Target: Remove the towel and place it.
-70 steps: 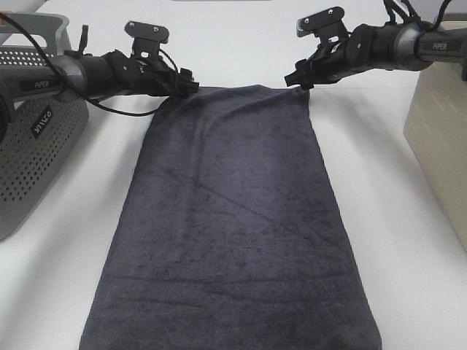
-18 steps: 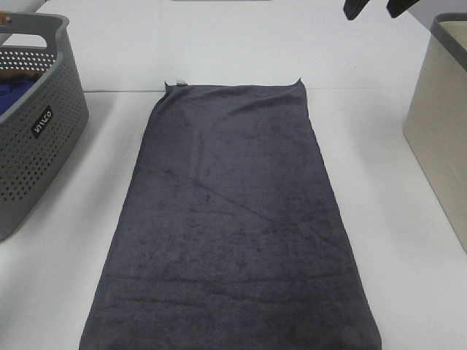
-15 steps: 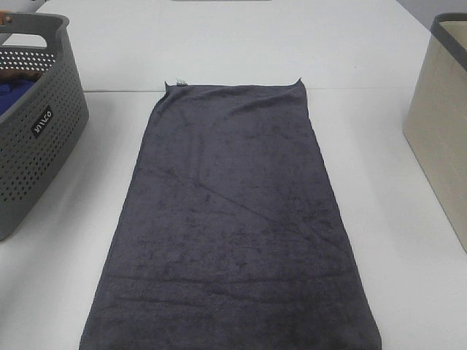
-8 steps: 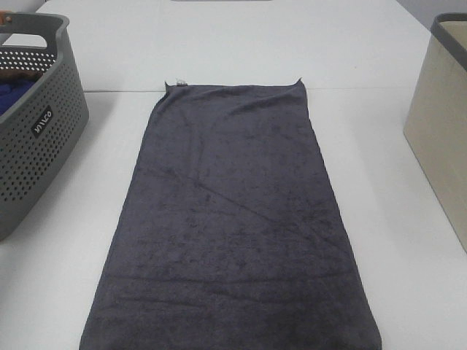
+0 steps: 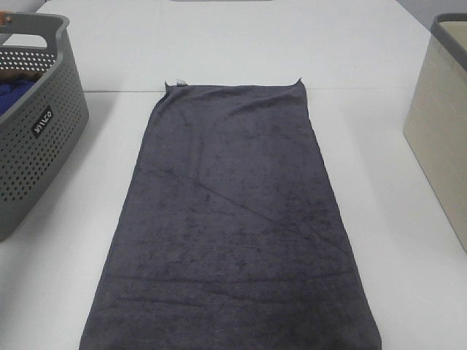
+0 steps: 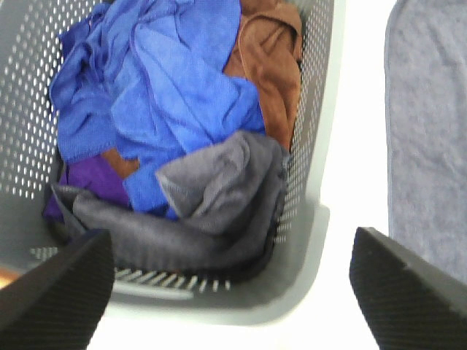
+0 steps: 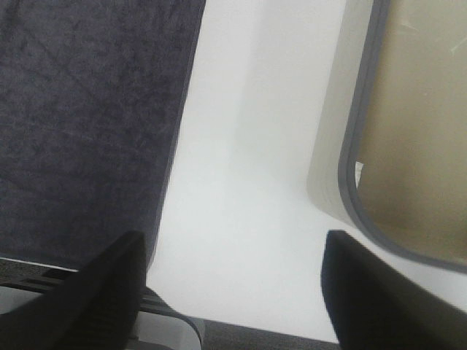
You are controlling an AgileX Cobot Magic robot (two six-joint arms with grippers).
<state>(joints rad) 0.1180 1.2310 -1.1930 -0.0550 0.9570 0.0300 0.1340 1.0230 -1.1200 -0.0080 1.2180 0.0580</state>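
The dark charcoal-grey towel (image 5: 233,219) lies flat and spread lengthwise on the white table, its small white tag (image 5: 180,82) at the far left corner. Neither gripper shows in the exterior high view. My left gripper (image 6: 230,248) is open and empty, hovering above the grey basket (image 6: 314,219), with the towel's edge (image 6: 430,131) off to one side. My right gripper (image 7: 233,248) is open and empty above bare table between the towel (image 7: 87,109) and the beige bin (image 7: 343,109).
The perforated grey basket (image 5: 44,124) stands at the table's left and holds a blue cloth (image 6: 168,80), a brown cloth (image 6: 270,58), a purple cloth (image 6: 87,182) and a grey cloth (image 6: 219,189). The beige bin (image 5: 438,131) stands at the right.
Earlier both grippers were at the towel's far corners. They have let go and both arms have left the exterior view. The towel has stayed flat and still.
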